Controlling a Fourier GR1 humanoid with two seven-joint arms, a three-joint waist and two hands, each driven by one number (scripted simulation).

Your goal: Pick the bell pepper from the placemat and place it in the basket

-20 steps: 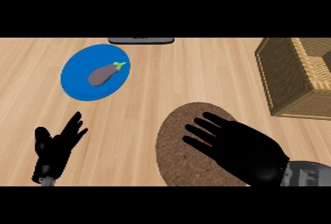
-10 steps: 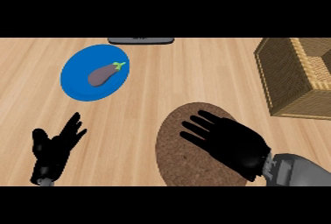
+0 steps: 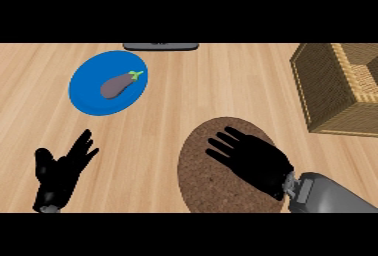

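Note:
My right hand (image 3: pixel 255 162) hovers over the round brown placemat (image 3: pixel 201 187) at the lower middle, palm down, with its fingers spread and straight. No bell pepper shows anywhere; whatever lies under the hand is hidden. The woven basket (image 3: pixel 325 95) stands at the upper right, well apart from the hand. At the lower left my left hand (image 3: pixel 59 172) rests open with its fingers up.
A blue plate (image 3: pixel 88 95) holding a purple eggplant (image 3: pixel 118 85) lies at the upper left. A dark flat object (image 3: pixel 161 46) sits at the counter's far edge. Bare wooden counter runs between the placemat and the basket.
My right hand has sunk toward the placemat and shifted slightly left, so more of its grey forearm shows. The left hand has stayed put.

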